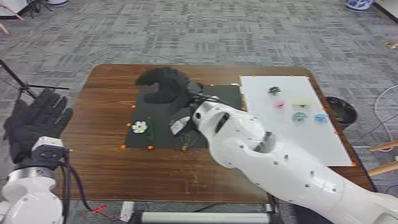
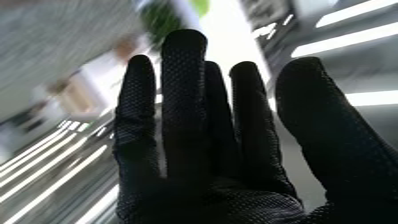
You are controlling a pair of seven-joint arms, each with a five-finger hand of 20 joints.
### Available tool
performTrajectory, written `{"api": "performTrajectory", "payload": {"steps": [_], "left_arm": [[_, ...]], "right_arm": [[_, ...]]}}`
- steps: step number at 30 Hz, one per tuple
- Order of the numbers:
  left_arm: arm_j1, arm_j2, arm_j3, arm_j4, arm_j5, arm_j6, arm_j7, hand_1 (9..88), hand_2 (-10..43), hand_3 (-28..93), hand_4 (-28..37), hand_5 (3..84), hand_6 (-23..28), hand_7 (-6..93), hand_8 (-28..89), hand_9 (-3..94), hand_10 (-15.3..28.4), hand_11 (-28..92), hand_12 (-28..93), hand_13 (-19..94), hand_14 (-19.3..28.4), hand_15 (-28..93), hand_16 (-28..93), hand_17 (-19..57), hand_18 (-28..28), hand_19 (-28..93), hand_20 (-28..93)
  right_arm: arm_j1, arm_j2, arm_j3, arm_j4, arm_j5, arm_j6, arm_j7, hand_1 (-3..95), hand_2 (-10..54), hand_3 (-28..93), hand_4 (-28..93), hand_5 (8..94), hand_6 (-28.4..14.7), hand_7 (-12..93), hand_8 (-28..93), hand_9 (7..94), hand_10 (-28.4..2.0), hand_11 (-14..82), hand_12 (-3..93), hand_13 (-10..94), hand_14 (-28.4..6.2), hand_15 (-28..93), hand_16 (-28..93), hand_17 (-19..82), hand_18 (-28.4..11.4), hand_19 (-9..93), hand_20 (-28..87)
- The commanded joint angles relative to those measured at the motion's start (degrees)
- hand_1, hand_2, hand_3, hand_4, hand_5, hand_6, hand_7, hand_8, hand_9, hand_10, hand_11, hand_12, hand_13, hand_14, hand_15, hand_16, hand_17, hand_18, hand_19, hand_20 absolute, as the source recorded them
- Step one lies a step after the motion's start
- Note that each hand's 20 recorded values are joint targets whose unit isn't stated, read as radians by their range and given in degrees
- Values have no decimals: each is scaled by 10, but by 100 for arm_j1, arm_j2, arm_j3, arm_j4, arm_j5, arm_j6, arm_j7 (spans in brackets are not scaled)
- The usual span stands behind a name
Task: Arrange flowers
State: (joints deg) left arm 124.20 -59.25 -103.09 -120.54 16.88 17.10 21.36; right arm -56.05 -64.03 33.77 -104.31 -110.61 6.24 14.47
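A dark round bin (image 1: 352, 111) stands just beside the table's right edge, its inside too dark to tell what it holds; a blue-and-white pot (image 1: 360, 4) is well apart on the floor, its contents hidden too. On the brown wooden table (image 1: 98, 175) lie a black mat (image 1: 138, 140) and, to its right, a long white board (image 1: 306, 145). The board carries the small blooms: a pink flower (image 1: 280, 104), a pale yellow-green one (image 1: 303, 105), a teal flower (image 1: 299, 117) and a blue flower (image 1: 321, 118) beside it, with a dark green piece (image 1: 274, 90) farther up. A white flower (image 1: 139, 127) lies on the mat's left part. The right hand (image 1: 166, 82) is above the mat's far left area, its fingers extended and gently bent, thumb well apart — open, with nothing in its hold. The left hand (image 1: 37, 120) is beyond the table's left side, empty, fingers straight — wide open. Grey patterned carpet (image 1: 222, 35) covers the floor around, and a thin black stand (image 1: 25, 85) is near the left hand.
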Motion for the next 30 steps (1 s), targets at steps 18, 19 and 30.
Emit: {"api": "performTrajectory", "payload": {"steps": [18,19,30], "left_arm": [[-521,441,202,74,-46,21,-162,241,221,579,-283,423,103,80,-79,334,153,194,71,243,134,209,-63,-82,133,349,72],[-500,460,191,66,-39,24,-166,240,221,581,-283,423,103,80,-79,334,153,193,71,243,134,209,-62,-82,133,350,72],[-338,424,140,17,-47,90,-133,223,213,624,-283,424,103,79,-79,335,152,194,72,243,135,208,-61,-83,135,350,72]], "right_arm": [[-2932,2192,3488,-368,-300,-715,1636,381,-32,795,-227,497,-31,151,-112,498,-125,102,146,566,-99,487,232,242,-181,615,226],[-3039,2231,3572,-381,-318,-722,1667,381,-35,794,-227,497,-32,149,-112,497,-126,101,146,565,-101,492,233,242,-181,619,228],[-3181,2351,3433,-250,-730,-480,2553,378,-50,789,-225,492,-43,134,-105,473,-136,95,144,572,-109,546,233,253,-190,661,246]]}}
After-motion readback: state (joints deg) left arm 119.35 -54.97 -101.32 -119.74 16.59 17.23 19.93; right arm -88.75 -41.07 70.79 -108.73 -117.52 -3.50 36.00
